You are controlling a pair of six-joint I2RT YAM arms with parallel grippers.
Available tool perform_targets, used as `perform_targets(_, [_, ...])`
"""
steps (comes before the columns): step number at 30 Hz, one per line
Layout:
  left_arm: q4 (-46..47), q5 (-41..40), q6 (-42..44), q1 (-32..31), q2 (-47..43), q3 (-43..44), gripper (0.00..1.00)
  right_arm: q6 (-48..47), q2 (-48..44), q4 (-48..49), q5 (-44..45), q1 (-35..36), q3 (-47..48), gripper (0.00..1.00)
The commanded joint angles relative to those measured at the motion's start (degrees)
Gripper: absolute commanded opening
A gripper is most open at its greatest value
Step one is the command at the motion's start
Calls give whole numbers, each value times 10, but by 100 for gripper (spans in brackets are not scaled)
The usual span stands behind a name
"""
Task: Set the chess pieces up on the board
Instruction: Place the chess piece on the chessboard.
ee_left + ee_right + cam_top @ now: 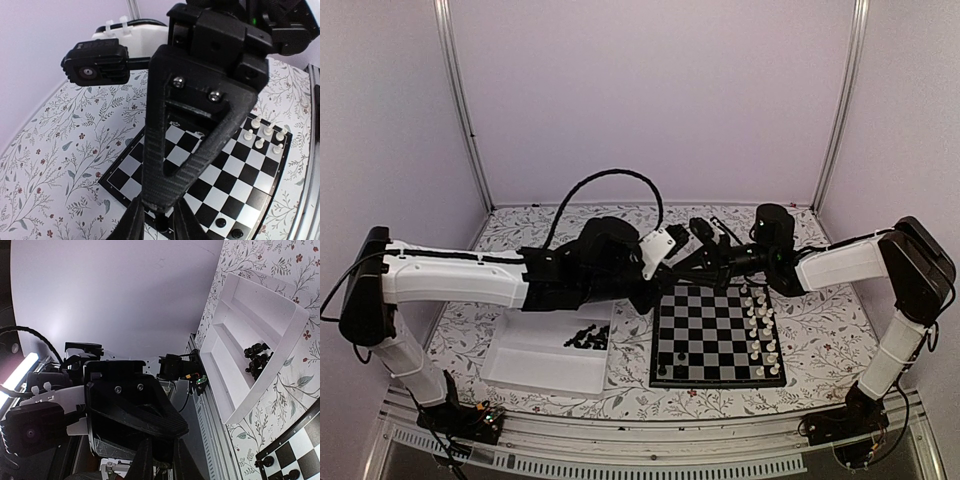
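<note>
Over the far left corner of the board [718,335] the left gripper [159,227] sits close around one black chess piece [161,221], still part open, the right gripper [159,200] most likely holding it; next I'd expect it stood on its square, the other chess pieces [588,338] waiting in the tray [535,370].

The top camera looks down from high behind the near edge, holding the whole table [820,335]. Both wrist cameras hang low and tilted (much closer in); all three views share the board [710,330] [225,185] [300,450].
</note>
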Motion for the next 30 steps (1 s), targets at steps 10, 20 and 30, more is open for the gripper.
perform_targets(10, [-66,17,-17,11,24,36,5,0,9,25,0,-2,-1,10])
perform_targets(20, [-361,236,-125,54,82,173,2,-309,-104,-403,178,-9,95,39])
perform_targets(30, [-616,319,-184,105,195,293,0,-462,-212,-590,375,-8,75,44])
